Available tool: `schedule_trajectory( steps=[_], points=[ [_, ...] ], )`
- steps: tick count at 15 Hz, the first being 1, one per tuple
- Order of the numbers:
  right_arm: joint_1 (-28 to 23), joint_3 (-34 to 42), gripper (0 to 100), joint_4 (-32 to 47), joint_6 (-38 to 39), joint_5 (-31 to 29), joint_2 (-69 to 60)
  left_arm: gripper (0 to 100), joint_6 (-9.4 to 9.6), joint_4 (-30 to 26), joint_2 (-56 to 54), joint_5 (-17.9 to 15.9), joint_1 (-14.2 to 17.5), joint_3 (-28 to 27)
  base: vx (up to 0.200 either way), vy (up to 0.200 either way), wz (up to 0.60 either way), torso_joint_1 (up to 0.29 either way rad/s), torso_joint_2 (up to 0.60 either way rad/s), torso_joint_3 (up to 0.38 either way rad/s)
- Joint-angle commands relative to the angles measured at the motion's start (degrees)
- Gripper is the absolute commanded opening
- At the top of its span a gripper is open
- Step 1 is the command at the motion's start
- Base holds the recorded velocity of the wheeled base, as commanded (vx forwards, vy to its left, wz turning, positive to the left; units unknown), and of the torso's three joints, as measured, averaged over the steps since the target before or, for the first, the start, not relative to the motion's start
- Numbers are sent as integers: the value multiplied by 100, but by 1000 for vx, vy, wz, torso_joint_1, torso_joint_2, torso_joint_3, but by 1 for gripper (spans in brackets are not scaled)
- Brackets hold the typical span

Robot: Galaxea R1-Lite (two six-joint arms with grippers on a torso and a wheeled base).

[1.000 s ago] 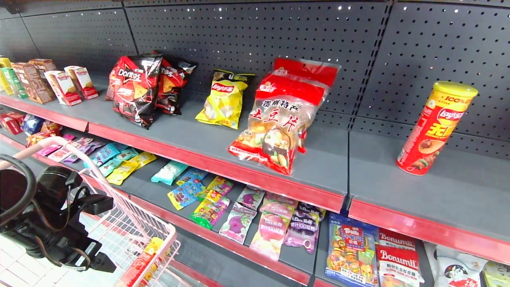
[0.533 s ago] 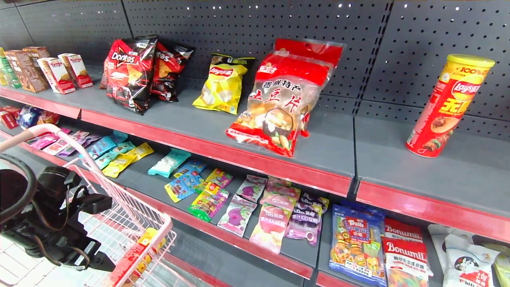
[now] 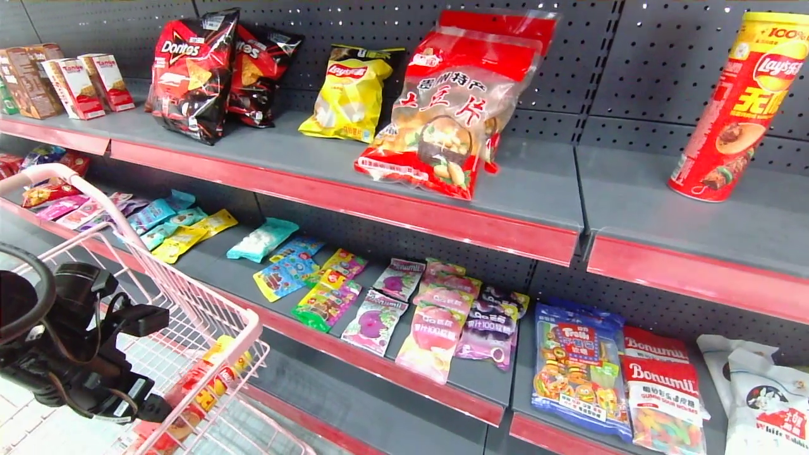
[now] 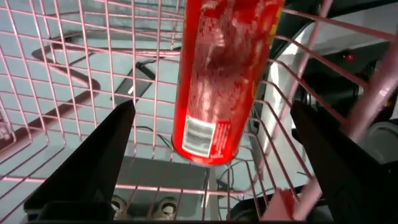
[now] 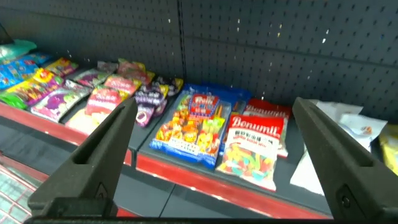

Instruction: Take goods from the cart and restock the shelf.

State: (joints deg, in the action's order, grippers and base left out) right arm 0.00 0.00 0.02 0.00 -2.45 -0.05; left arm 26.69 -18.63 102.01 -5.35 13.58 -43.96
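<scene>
Grey shelf (image 3: 543,183) boards with red front strips (image 3: 354,202) back onto a dark pegboard wall (image 3: 632,63). Open board runs between the big red bag (image 3: 442,126) and the upright canister (image 3: 733,107). The pink wire cart (image 3: 189,297) stands near the lower board's edge. In its basket a red can (image 4: 217,81) lies between the wide-spread fingers of the left hand (image 4: 211,112), touching neither. The right hand (image 5: 214,106), spread wide too, faces the lower board's candy packs (image 5: 199,127).

Dark grey pegboard wall (image 3: 663,63) (light glinting through holes).
</scene>
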Motion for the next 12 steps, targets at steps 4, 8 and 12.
schedule_trajectory(
  steps=[4,8,12],
  points=[
    [0,0,100,-2,0,-1,5,100,3,316,135,-229,-31,10,0,0,0,-94,248,150],
    [0,0,100,-2,0,-1,5,100,-5,298,363,-265,-207,-385,0,0,0,-4,15,9],
    [0,0,100,-2,-18,-10,5,100,-32,307,1110,-238,-242,-851,0,0,0,0,0,0]
  ],
)
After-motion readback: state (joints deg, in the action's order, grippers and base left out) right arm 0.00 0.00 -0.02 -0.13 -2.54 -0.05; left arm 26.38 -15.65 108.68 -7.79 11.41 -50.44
